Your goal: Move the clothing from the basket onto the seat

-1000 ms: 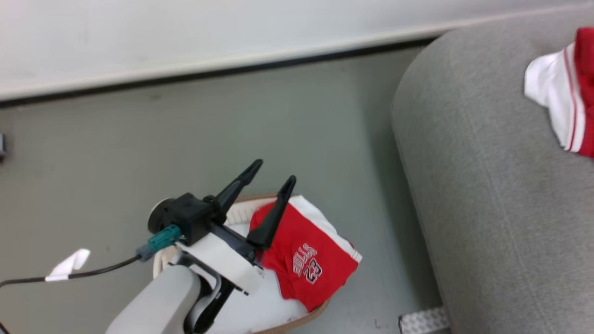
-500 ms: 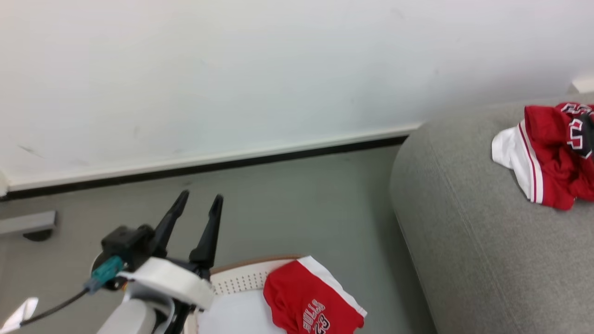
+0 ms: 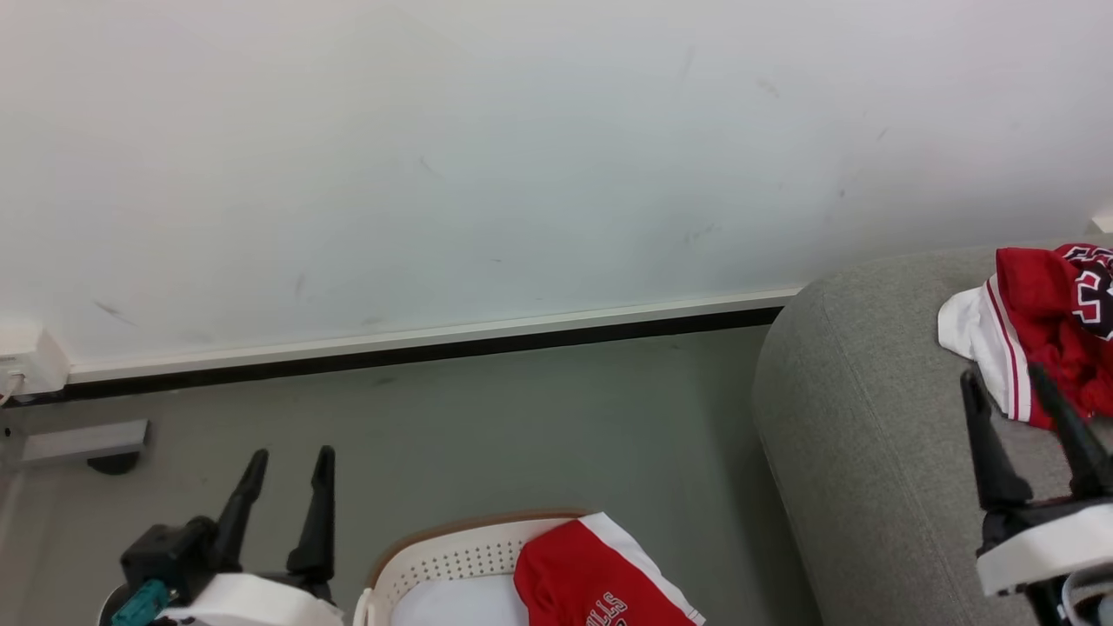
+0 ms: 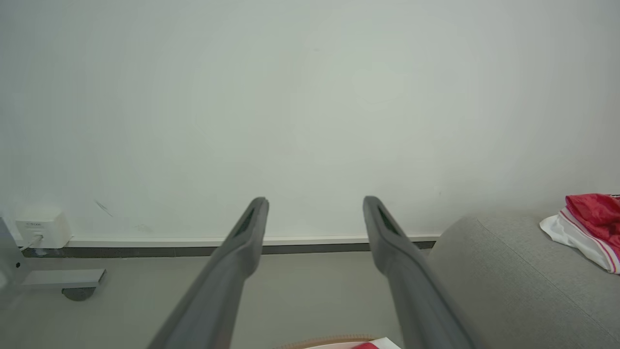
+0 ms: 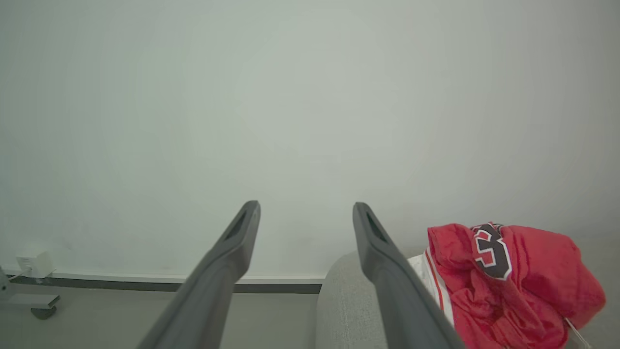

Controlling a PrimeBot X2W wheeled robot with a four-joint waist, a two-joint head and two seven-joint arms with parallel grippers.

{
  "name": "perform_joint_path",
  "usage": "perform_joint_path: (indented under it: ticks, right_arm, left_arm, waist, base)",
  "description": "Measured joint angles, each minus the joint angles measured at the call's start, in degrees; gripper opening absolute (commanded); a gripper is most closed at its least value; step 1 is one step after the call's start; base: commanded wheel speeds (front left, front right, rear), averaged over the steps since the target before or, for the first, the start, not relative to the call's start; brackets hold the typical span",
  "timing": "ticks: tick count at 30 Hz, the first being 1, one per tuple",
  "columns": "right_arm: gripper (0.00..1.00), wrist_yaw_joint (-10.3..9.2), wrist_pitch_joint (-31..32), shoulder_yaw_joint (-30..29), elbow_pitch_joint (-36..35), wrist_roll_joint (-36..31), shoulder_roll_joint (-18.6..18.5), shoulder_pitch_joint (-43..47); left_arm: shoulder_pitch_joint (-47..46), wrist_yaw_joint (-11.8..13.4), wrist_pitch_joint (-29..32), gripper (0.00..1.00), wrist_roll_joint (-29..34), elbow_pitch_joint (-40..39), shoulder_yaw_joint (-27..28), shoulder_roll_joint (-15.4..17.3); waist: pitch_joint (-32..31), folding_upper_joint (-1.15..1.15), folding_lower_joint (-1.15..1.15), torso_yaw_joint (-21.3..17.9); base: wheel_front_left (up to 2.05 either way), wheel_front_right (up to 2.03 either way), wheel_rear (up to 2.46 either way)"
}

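The cream basket (image 3: 452, 545) with a brown rim stands on the floor at the bottom of the head view. A red garment (image 3: 591, 582) with white trim hangs over its right edge. More red and white clothing (image 3: 1048, 322) lies bunched on the grey seat (image 3: 861, 435) at the right. My left gripper (image 3: 292, 455) stands open and empty to the left of the basket. My right gripper (image 3: 1003, 378) is open over the seat, just in front of that bunched clothing (image 5: 508, 281). Both wrist views show open jaws, left gripper (image 4: 316, 201) and right gripper (image 5: 306, 206), with nothing between them.
A white wall with a dark baseboard (image 3: 435, 352) runs behind the grey floor (image 3: 522, 435). At the far left, a white power box (image 3: 26, 361) sits on the wall above a grey metal foot (image 3: 83, 439).
The head camera has tilted up, showing more wall. My left gripper has drawn away from over the basket to its left. My right gripper has come into view by the seat.
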Motion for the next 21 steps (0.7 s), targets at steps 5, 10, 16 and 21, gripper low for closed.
perform_joint_path:
  ticks: [5, 10, 16, 21]
  right_arm:
    - [1.00, 0.00, -1.45, -0.73, -3.38, -3.15, 5.35, 6.38]
    - [1.00, 0.00, -2.44, -0.45, -4.20, -4.54, 7.84, 9.54]
    - [1.00, 0.00, -2.96, 1.04, -3.57, -5.71, 9.14, 10.20]
    - [1.00, 0.00, -3.00, 1.91, -2.88, -5.90, 8.81, 9.78]
  left_arm:
    - [3.32, -0.64, 0.00, 1.00, 4.05, -0.36, 4.53, -2.72]
    - [4.83, -2.83, 0.00, 1.00, 7.66, -0.29, 7.58, -4.91]
    - [5.43, -5.36, 0.00, 1.00, 10.29, 0.54, 10.58, -7.60]
    - [5.61, -6.80, 0.00, 1.00, 11.76, 1.14, 12.06, -8.91]
  waist:
    - [-0.07, 0.00, 0.00, -0.24]
    - [0.25, 0.00, 0.01, -0.13]
    - [0.42, 0.00, 0.01, -0.51]
    - [0.57, 0.00, 0.01, -0.69]
  base:
    - [0.00, 0.00, 0.00]
    - [0.00, 0.00, 0.00]
    - [0.00, 0.00, 0.00]
    - [0.00, 0.00, 0.00]
